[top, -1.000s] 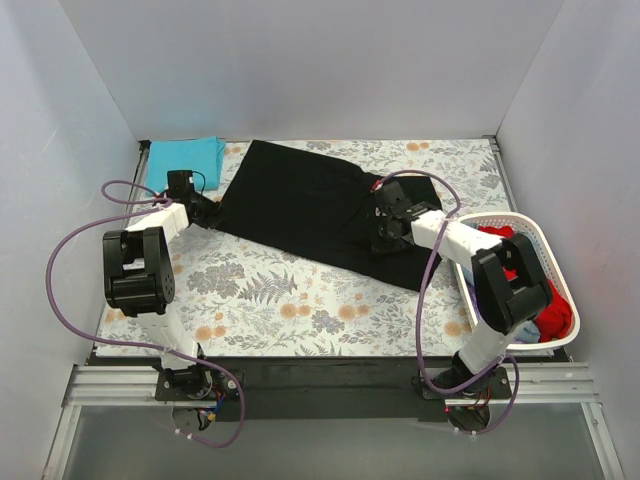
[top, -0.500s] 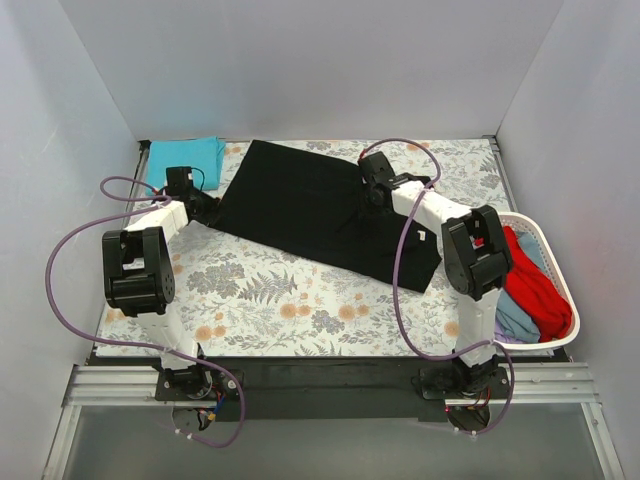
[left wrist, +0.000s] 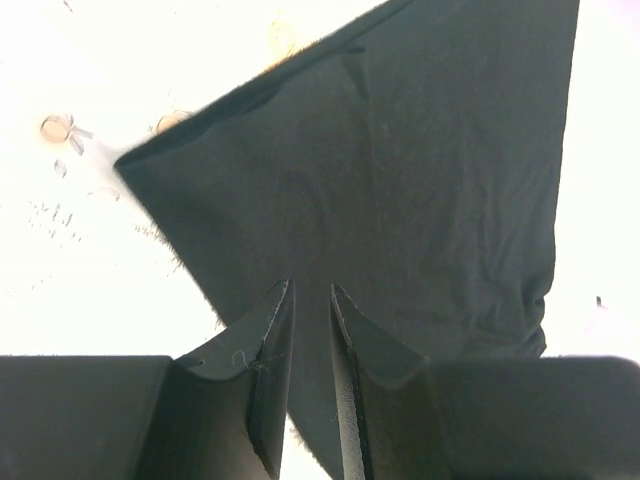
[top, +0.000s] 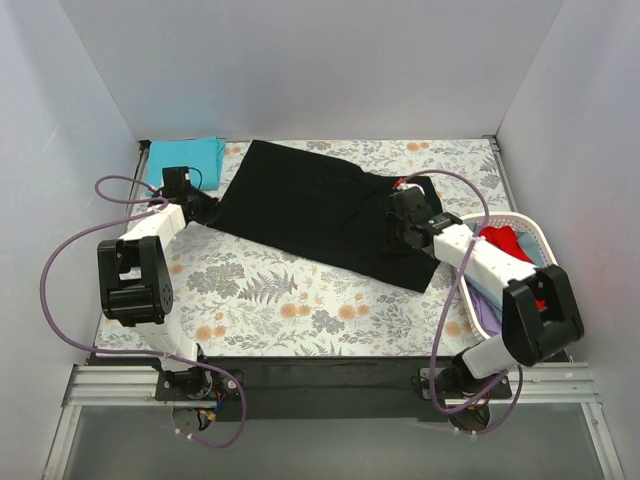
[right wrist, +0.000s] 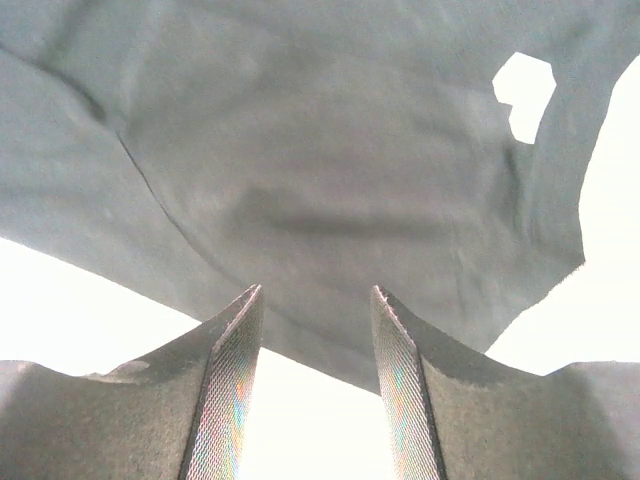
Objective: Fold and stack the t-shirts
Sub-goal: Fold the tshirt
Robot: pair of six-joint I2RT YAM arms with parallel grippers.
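Observation:
The large black t-shirt lies spread flat across the middle of the floral table. My left gripper sits at its left corner; in the left wrist view the jaws stand nearly closed with the black cloth running between them. My right gripper hangs over the shirt's right part. In the right wrist view it is open and empty, just above the edge of the black cloth. A folded teal t-shirt lies at the back left corner.
A white laundry basket stands at the right edge, holding a red shirt and a pale blue one. Grey walls close in the table on three sides. The floral covering shows in front of the black shirt.
My right gripper swung from the shirt's right side toward the back, then came forward and right again, and its elbow dropped toward the basket. The left gripper stayed at the shirt's left corner.

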